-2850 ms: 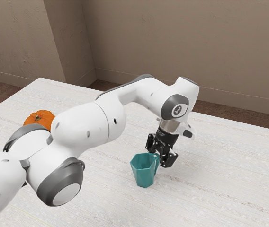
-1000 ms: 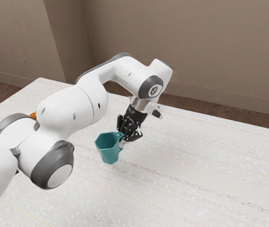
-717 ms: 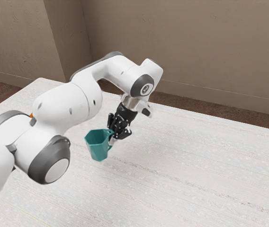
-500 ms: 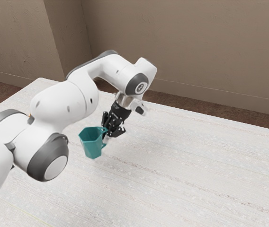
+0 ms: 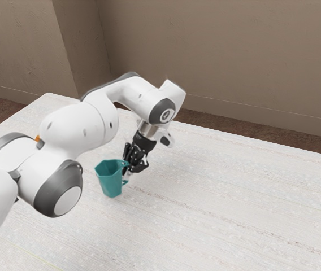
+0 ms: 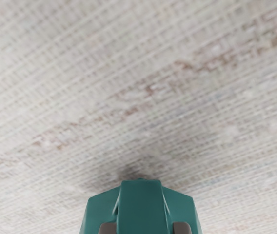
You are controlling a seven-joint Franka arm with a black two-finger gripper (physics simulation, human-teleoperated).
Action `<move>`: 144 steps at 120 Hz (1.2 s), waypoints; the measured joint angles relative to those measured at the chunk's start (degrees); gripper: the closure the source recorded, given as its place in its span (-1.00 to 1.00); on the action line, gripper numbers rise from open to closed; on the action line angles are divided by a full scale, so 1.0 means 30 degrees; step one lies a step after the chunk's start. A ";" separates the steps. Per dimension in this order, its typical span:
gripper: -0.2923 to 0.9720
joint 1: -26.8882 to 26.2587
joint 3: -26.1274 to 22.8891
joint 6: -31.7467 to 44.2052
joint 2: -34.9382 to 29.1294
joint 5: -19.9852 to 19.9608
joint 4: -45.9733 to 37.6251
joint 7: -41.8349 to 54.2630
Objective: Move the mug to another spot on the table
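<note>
A teal mug (image 5: 109, 178), faceted and angular at the rim, is held upright with its opening upward, low over the table (image 5: 234, 197) toward the exterior view's left. It is clamped at its handle side by the gripper (image 5: 130, 165). Whether its base touches the table cannot be told.

Bare table (image 5: 245, 192) nr mug (image 5: 111, 179)

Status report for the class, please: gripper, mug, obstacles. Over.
Gripper shut on mug. Mug upright, low over table, contact unclear. Orange thing behind arm, apart.
</note>
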 joint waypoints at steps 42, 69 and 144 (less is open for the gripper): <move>0.23 0.0024 -0.0106 0.0502 0.0064 -0.0157 -0.0297 0.0479; -0.23 0.0026 -0.0248 0.0719 -0.0001 -0.0243 -0.0283 0.0665; -0.52 0.2132 -0.0655 0.5962 -1.4559 -0.2974 -0.9219 -0.1123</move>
